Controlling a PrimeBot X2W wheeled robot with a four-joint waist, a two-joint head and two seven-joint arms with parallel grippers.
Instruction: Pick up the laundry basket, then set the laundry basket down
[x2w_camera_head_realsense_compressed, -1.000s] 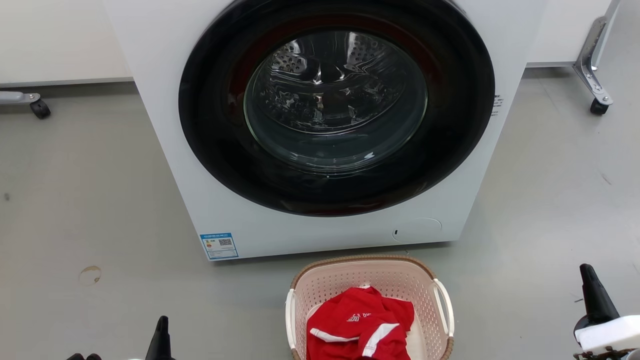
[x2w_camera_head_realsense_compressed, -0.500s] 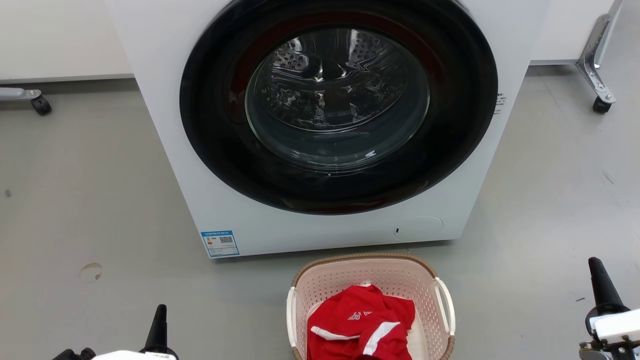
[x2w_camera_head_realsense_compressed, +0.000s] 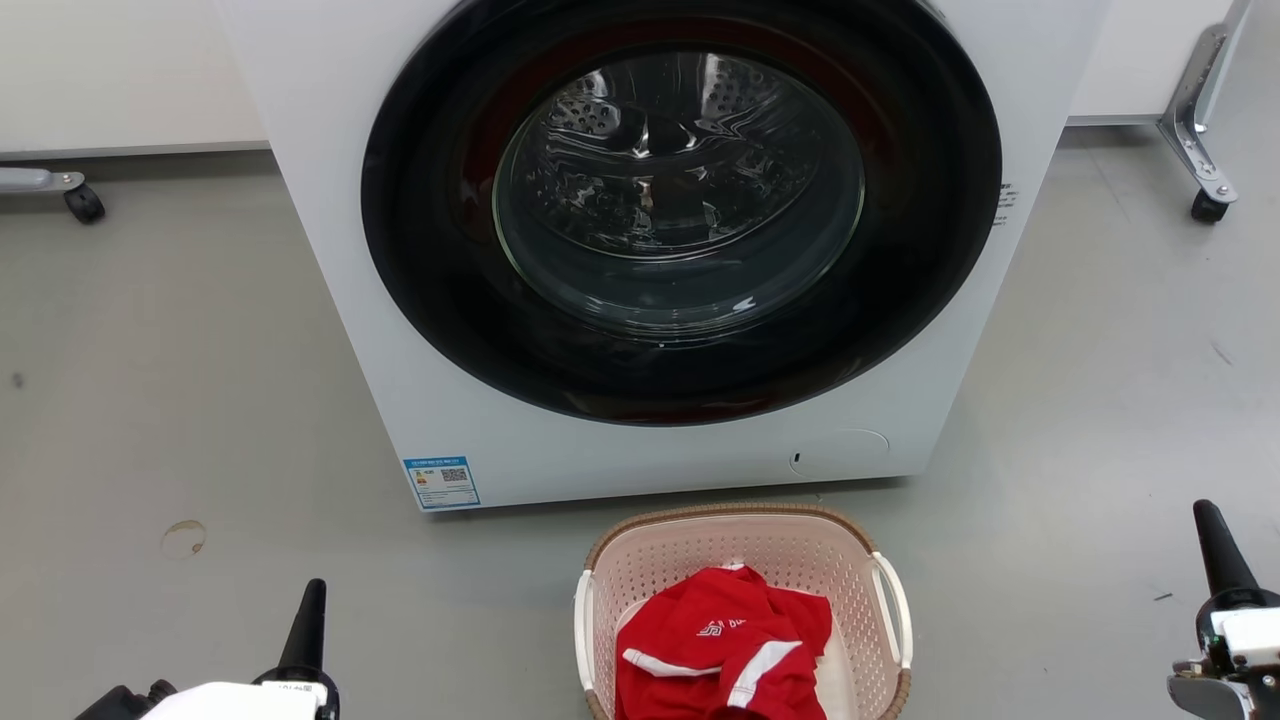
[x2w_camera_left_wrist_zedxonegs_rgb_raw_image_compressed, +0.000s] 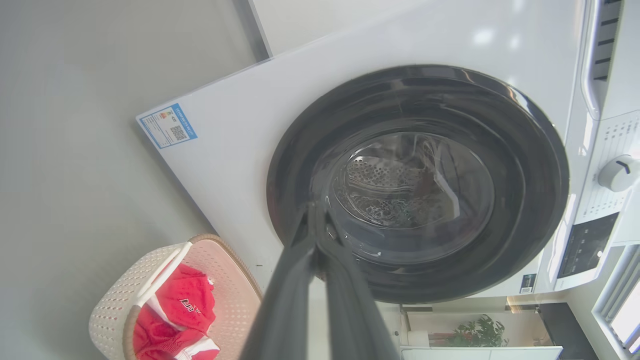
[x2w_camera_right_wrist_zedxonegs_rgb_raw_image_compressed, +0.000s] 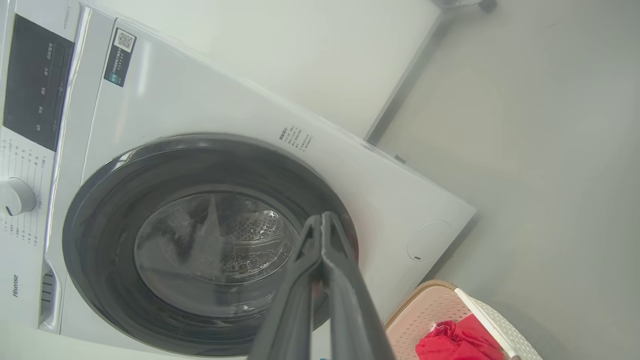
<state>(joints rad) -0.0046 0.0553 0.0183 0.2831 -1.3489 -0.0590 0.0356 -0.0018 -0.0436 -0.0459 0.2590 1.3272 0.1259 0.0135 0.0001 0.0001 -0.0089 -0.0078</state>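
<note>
While the laundry basket (x2w_camera_head_realsense_compressed: 700, 568) fronts the washer (x2w_camera_head_realsense_compressed: 330, 260), wrist views add a dial (x2w_camera_left_wrist_zedxonegs_rgb_raw_image_compressed: 618, 173).

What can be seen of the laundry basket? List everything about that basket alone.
Pale pink perforated plastic, rounded-rectangular, the laundry basket has a brown woven-look rim and a white handle on each side. It stands upright on the grey floor before the washer, apart from it. A crumpled red garment with white trim lies inside. Its near end is cut off by the head view's edge. The left hand and right hand flank it without touching.
</note>
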